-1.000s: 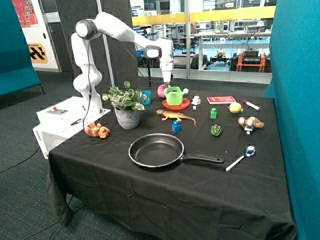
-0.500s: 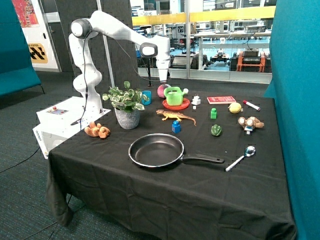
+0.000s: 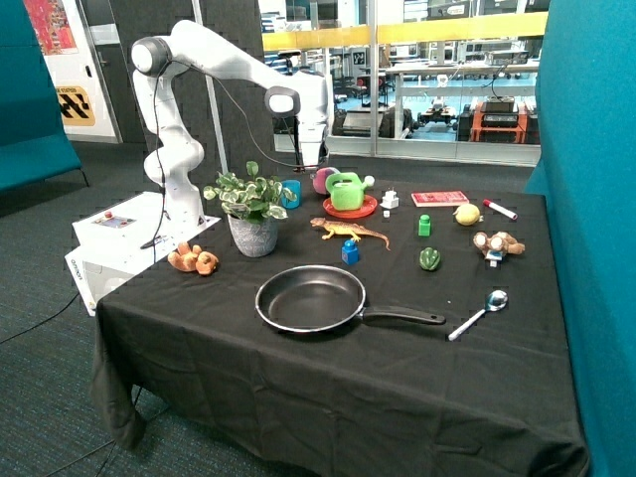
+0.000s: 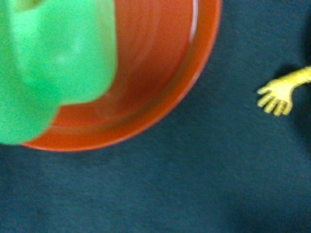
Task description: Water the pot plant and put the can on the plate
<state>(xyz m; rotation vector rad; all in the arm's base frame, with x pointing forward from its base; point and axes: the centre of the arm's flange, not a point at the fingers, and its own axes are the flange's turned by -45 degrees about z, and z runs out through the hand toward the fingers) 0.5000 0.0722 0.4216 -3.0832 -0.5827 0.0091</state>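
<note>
Nearest you on the black worktop (image 3: pixel 328 388) lies the frying pan (image 3: pixel 310 299), its handle running toward the spoon (image 3: pixel 480 313). Behind the pan you see the blue block (image 3: pixel 350 252) and the orange lizard (image 3: pixel 349 231), with the plant (image 3: pixel 249 207) upright in its grey pot off to the side, next to the brown soft toy (image 3: pixel 193 260). Farther back, the can (image 3: pixel 346 191) stands on the red plate (image 3: pixel 350 210), spout pointing toward the small white piece (image 3: pixel 391 200); in the wrist view you find the can (image 4: pixel 51 63) resting inside the plate's rim (image 4: pixel 160 92), with the lizard's foot (image 4: pixel 274 95) on the cloth nearby. The claw (image 3: pixel 310 165) hangs above the far edge of the worktop, apart from the can, in front of the pink ball (image 3: pixel 322 180) and beside the blue cup (image 3: pixel 290 193). It holds nothing, and you cannot tell how wide it stands.
</note>
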